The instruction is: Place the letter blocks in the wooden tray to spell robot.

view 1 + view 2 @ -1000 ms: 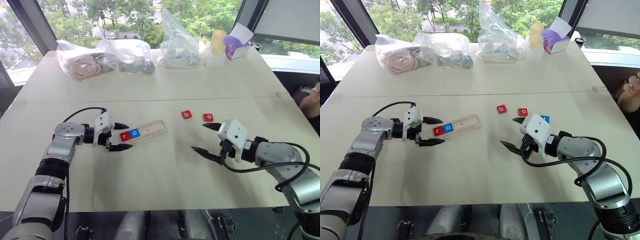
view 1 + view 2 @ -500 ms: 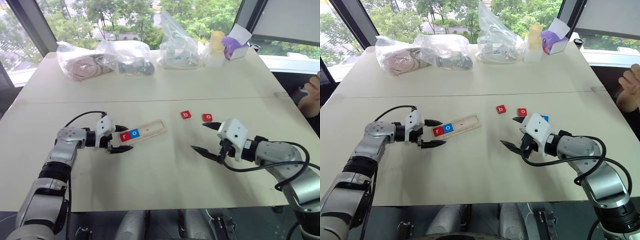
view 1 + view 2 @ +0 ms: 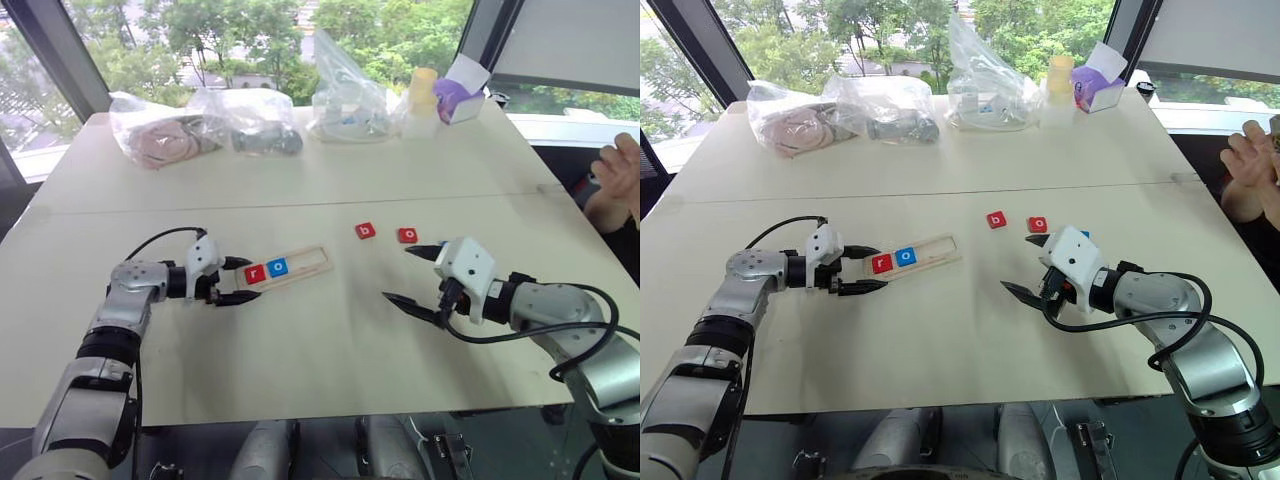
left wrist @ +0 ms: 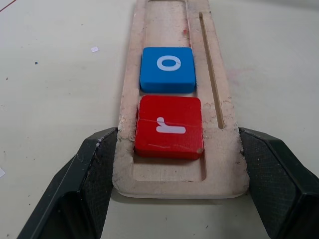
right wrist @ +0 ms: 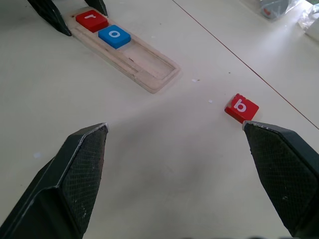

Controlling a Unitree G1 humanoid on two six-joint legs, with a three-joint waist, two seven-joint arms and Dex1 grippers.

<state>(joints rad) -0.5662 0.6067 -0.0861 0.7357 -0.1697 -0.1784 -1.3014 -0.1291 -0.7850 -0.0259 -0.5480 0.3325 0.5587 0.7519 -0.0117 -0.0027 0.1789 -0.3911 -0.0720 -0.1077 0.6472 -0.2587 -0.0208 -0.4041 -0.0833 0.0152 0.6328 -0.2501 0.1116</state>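
- My left gripper (image 3: 253, 279) sits at the left end of the wooden tray (image 3: 311, 263). Its two fingers (image 4: 94, 169) are clamped on the tray's end, one against each long edge. The tray lies flat on the table (image 3: 300, 350).
- In the tray, the red r block (image 4: 168, 127) sits at the end between my left fingers. The blue o block (image 4: 167, 69) is right next to it. The rest of the groove is bare, so I judge two of five letters are done.
- The step in hand looks like steadying or squaring the tray, not carrying a block.
- Right of the tray, well apart from it, the red b block (image 3: 366, 231) lies flat on the table. The red o block (image 3: 407, 235) is near it on the right.
- My right gripper (image 3: 398, 272) hovers just in front of those two blocks. Its fingers are spread wide, holding and touching nothing.
- A sliver of blue (image 3: 1084, 236) peeks from behind my right gripper. It may be the t block, but I cannot read a letter.
- Next, I judge the b is due. My right fingers must straddle it, pinch its sides, and carry it to the slot just after the blue o. My left grip should keep the tray from sliding.
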